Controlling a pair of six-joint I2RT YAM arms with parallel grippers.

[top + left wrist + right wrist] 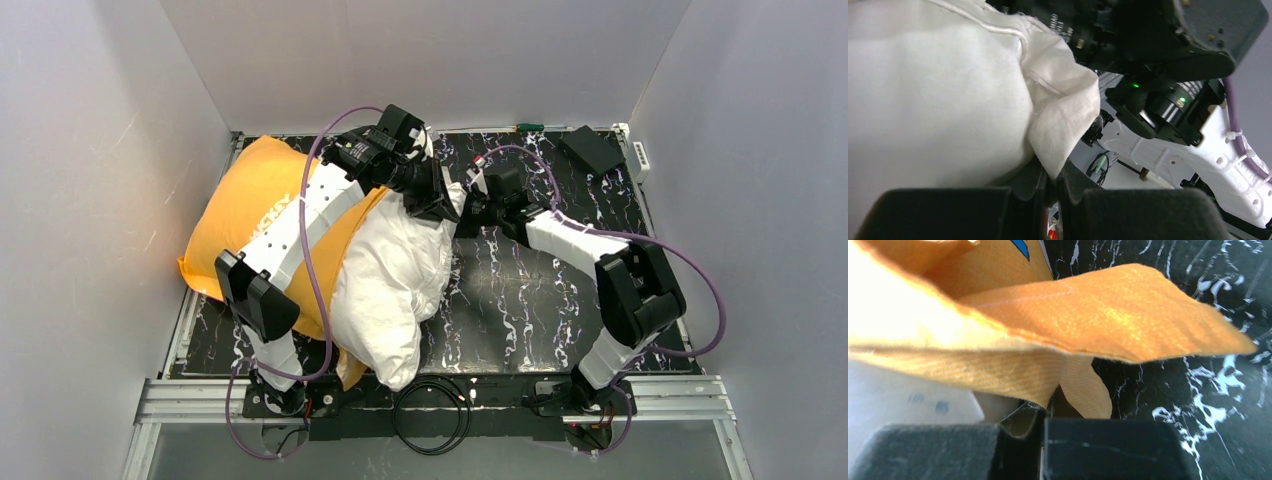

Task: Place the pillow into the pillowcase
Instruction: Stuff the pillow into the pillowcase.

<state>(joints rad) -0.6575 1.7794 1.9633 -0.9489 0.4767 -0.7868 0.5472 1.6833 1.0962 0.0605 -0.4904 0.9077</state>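
The black, white-veined table (pixel 540 300) is carrying a plump off-white pillow (pixel 385 290). An orange pillowcase (pixel 245 200) is lying against the pillow's left side, touching it. A black box (pixel 592 150) is sitting well to the pillow's right, toward the back.

Pillow (pixel 390 290): large, plump, off-white and heavily creased. It lies on the left half of the black marbled desk (pixel 520 300), with its near end at the front edge and its left side covered by the case. Pillowcase (pixel 245 205): bright orange with white lettering, bulging at the far left, its open edge loose over the pillow. An orange strip shows beneath the pillow's near end.
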